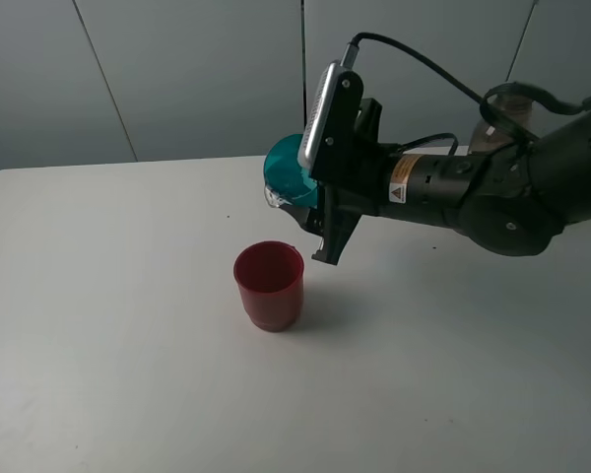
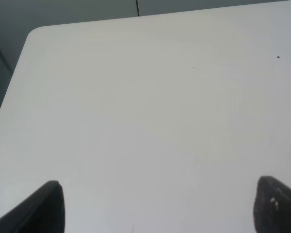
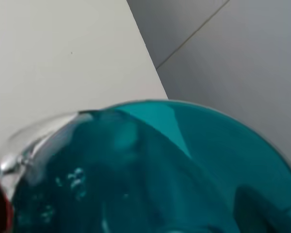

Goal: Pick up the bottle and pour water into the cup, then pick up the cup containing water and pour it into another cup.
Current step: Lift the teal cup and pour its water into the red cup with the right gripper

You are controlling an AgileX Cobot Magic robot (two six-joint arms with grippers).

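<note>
Left gripper (image 2: 157,208) hangs over a bare stretch of the white desk (image 1: 128,374), its two dark fingers (image 2: 46,206) wide apart with nothing between them; I can't find this arm in the high view. Nearest object on the desk from the high camera: the short wide red plastic cup (image 1: 269,286), upright, mouth open to the ceiling, standing alone toward the middle. Just above and behind its far rim, the right gripper (image 1: 313,192) is rolled onto its side and clamped on the translucent teal-blue plastic tumbler (image 1: 288,175). I see the tumbler tipped close to horizontal, mouth facing the left of the high view, clear of the desk and not touching the red cup. From the right wrist camera the tumbler fills most of the picture; water (image 3: 75,182) with small bubbles lies pooled toward the low side of its rim, and a sliver of red shows at the edge beneath. I can't make out a falling stream in any view. Farther back, behind the right arm's elbow, the tall clear smoky-brown plastic bottle (image 1: 494,123) stands near the desk's rear edge, only its upper part visible past the arm. Beyond that, grey wall panels (image 1: 177,79).
</note>
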